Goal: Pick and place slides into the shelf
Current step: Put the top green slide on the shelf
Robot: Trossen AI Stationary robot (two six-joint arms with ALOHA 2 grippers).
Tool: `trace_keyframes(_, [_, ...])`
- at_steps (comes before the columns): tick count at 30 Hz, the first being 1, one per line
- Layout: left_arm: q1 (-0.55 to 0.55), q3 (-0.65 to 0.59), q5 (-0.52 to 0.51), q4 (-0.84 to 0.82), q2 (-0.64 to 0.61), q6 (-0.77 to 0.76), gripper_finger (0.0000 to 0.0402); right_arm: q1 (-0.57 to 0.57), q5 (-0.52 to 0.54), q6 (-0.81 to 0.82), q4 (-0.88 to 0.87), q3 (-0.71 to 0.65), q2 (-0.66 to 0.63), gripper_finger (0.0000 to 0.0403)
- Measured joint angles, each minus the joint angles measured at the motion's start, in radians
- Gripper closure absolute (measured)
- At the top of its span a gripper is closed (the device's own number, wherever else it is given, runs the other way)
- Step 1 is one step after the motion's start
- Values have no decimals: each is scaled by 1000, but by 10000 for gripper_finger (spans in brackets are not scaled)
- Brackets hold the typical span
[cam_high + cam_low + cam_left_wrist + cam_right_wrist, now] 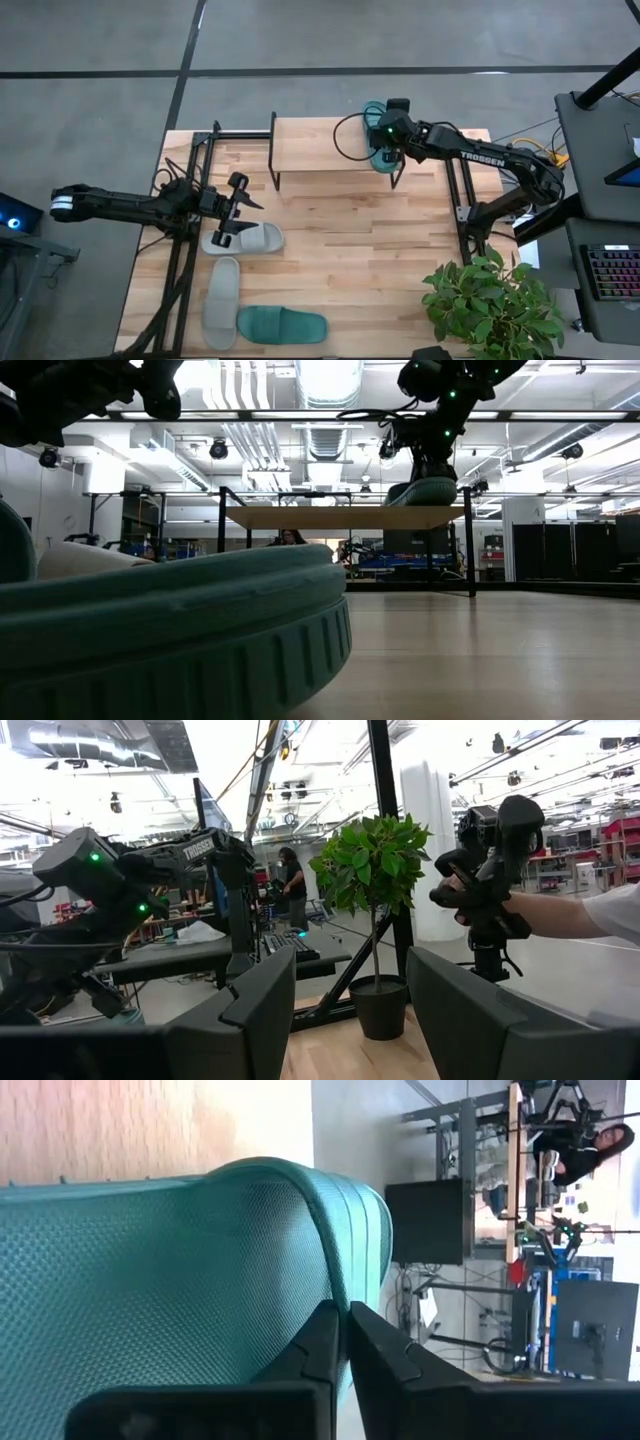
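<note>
While the right pincer (pixel 383 143) is clenched on a teal slide (pixel 377 150) at the shelf's (pixel 320 142) right end, the left pincer (pixel 237 208) hangs open.
One grey slide (pixel 245 240) lies below it; another grey (pixel 221 302) and a teal slide (pixel 282 324) lie on the counter (pixel 370 250).

You see the shelf (pixel 325 142) at the far side of the table (pixel 380 260), in the middle. One slide (pixel 377 140) lies on the right end of the shelf top, with the right gripper (pixel 383 138) on it. The left gripper (pixel 236 210) hangs over the left part of the table, high above a second slide (pixel 255 239). A third slide (pixel 221 302) lies in front of that one, closer to the near edge. The fourth slide (pixel 283 324) lies just right of the third. A plant (pixel 495 305) stands at the near right corner
</note>
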Motion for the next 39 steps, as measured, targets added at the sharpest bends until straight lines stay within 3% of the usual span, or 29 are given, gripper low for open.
trace_keyframes(30, [0, 0, 0, 0, 0, 0, 223, 1, 48, 7, 41, -32, 1, 394])
trace_keyframes(39, [0, 0, 0, 0, 0, 0, 223, 0, 48, 34, 37, -29, 1, 356])
